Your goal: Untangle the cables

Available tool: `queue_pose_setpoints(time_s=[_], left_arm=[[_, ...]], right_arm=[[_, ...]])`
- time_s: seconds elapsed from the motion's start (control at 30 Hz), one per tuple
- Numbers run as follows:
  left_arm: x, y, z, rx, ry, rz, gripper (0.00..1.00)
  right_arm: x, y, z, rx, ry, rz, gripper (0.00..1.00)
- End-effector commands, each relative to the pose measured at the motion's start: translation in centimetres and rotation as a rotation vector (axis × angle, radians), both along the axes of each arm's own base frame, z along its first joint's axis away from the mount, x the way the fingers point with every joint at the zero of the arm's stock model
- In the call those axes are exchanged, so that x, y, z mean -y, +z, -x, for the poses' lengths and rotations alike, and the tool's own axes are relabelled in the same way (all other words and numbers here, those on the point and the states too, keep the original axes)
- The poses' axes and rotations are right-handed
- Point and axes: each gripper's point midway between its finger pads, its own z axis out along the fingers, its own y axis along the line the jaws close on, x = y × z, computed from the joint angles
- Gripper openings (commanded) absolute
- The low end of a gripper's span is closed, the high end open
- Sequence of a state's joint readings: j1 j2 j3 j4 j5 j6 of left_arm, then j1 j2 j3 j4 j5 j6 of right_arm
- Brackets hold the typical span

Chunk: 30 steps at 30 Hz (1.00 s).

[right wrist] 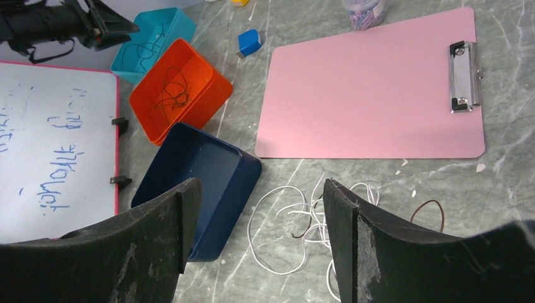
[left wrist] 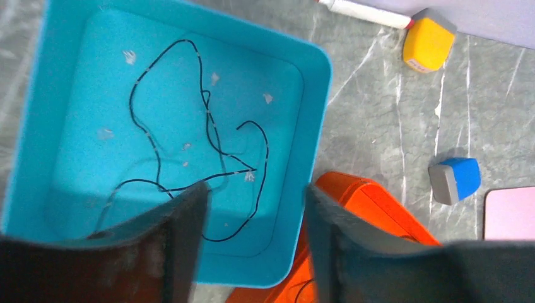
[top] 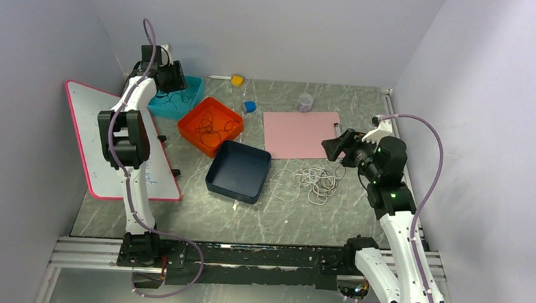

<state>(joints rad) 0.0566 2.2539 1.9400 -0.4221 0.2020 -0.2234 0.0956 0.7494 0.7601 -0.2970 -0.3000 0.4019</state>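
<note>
Broadly, the grey marbled table (top: pixel 303 214) carries everything. A pink-framed whiteboard (top: pixel 98 137) lies well to the left of the right gripper (right wrist: pixel 260 189). The pink clipboard (right wrist: pixel 366 95) lies ahead of that gripper and a little to its left.

The right gripper's fingers stand wide apart with nothing between them. A navy bin (right wrist: pixel 189 170) sits just ahead and to its left. Beyond the navy bin is an orange bin (right wrist: pixel 202 88) holding a small knot of dark cables (right wrist: pixel 173 95).

The left gripper (left wrist: pixel 255 196) hangs over the teal bin (left wrist: pixel 76 76), its fingers parted and holding nothing. A single thin black cable (left wrist: pixel 209 123) lies in loose loops on that bin's floor, directly below and ahead of the fingers.

The white cables (top: pixel 316 181) lie in loose loops on the table just ahead of the right gripper, in front of the clipboard. A dark brown cable runs among them, and a small brown loop (right wrist: pixel 432 211) lies to the right.

A blue block (left wrist: pixel 455 178) and a yellow block (left wrist: pixel 429 43) sit to the right of the left gripper.
</note>
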Motion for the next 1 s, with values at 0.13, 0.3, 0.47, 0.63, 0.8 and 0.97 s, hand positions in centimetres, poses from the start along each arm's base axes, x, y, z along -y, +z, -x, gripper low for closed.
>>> queue_pose_setpoints(time_s=[0.13,0.3,0.47,0.63,0.8,0.97], left_arm=[[-2.1,8.6,-0.4,0.155,0.057,-0.071,0.82],[-2.3,9.9,0.5,0.168,0.068,-0.081,0.82],[-2.4,10.4,2.1,0.157,0.087,-0.081,0.80],[-0.7,11.1,4.7,0.160,0.054,-0.050,0.78],[2.1,13.0,8.1,0.208,0.013,-0.025,0.78],[7.3,14.0,11.8,0.232,-0.098,0.000,0.78]], right_arm=[[-0.3,-0.2,0.0,0.010,0.017,0.002,0.74],[-0.3,-0.3,0.0,0.009,0.017,0.002,0.74],[-0.1,-0.4,-0.2,0.006,0.010,0.008,0.74],[0.8,-0.8,-0.5,-0.014,-0.046,0.019,0.74],[2.5,-1.9,-0.8,-0.074,-0.159,0.041,0.74],[4.8,-3.3,-0.8,-0.143,-0.299,0.069,0.75]])
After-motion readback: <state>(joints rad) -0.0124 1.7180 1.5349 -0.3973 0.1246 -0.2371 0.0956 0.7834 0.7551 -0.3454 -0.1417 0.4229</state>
